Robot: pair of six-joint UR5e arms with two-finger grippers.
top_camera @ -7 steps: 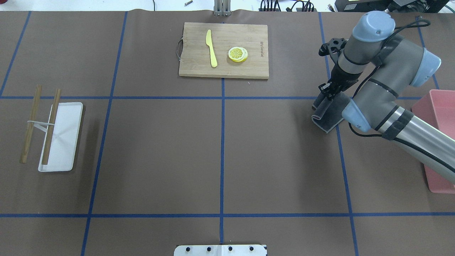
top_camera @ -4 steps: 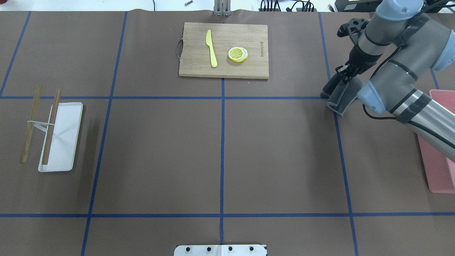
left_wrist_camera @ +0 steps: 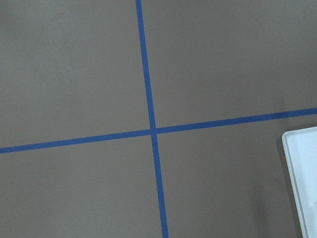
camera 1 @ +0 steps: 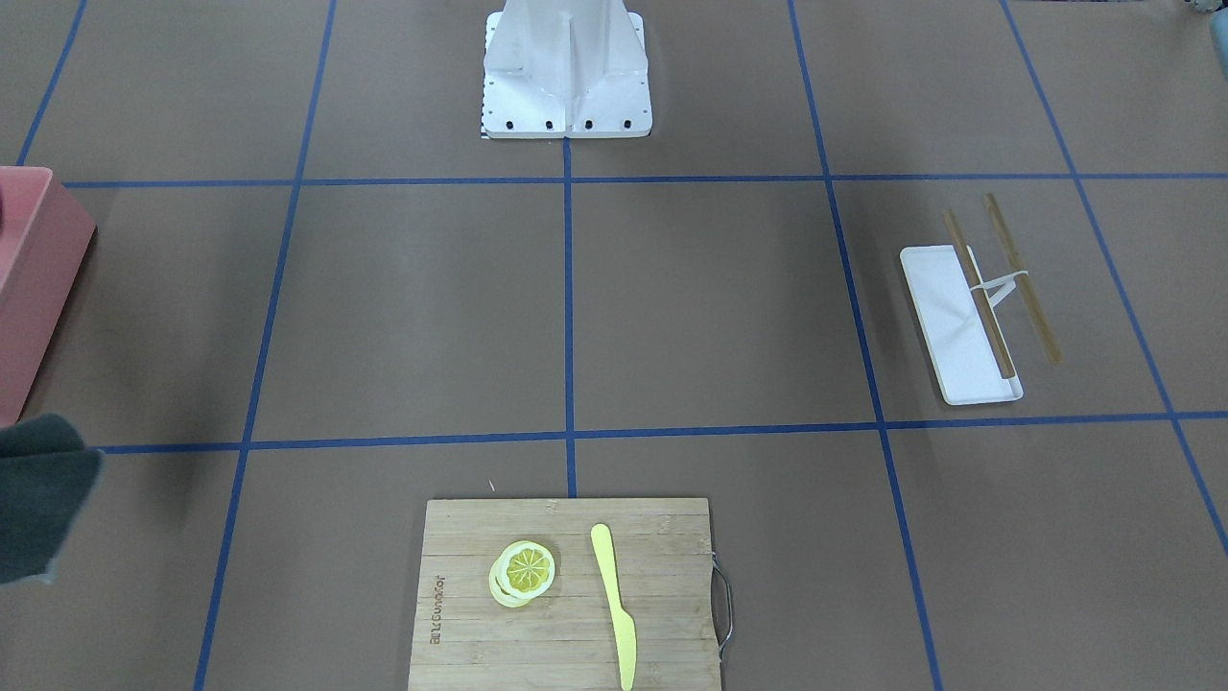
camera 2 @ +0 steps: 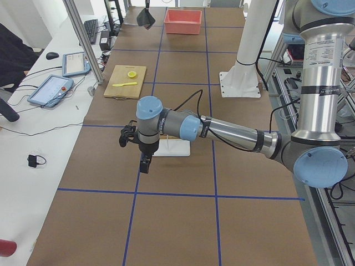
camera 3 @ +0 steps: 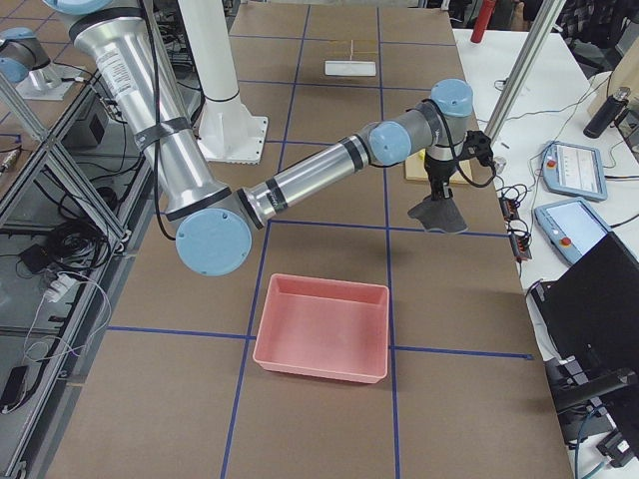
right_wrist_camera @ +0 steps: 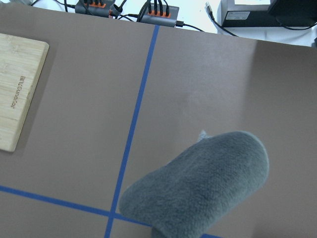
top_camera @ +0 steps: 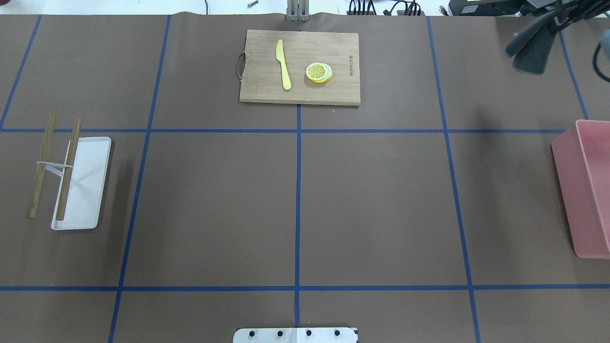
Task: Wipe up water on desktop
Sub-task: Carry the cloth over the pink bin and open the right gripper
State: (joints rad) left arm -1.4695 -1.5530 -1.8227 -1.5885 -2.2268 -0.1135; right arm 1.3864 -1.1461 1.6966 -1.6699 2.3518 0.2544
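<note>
The brown desktop (top_camera: pixel 381 200) with its blue tape grid fills the overhead view; I cannot make out any water on it. My right gripper (top_camera: pixel 561 15) is at the far right corner, shut on a dark grey cloth (top_camera: pixel 533 45) that hangs clear of the surface. The same cloth (right_wrist_camera: pixel 198 191) fills the lower part of the right wrist view and shows at the left edge (camera 1: pixel 38 499) of the front-facing view. My left gripper (camera 2: pixel 143 165) hovers over the desktop beside the white tray (camera 2: pixel 172 148); whether it is open or shut I cannot tell.
A bamboo cutting board (top_camera: pixel 300 66) with a yellow knife (top_camera: pixel 284 64) and lemon slices (top_camera: pixel 319 72) lies at the far middle. A pink bin (top_camera: pixel 586 190) stands at the right edge. The white tray (top_camera: pixel 83 183) with two wooden bars held up on a white post sits left.
My right arm has lifted the cloth off the desktop by the right tape line and carried it up and away to the far right corner. The arm has mostly left the overhead view.
</note>
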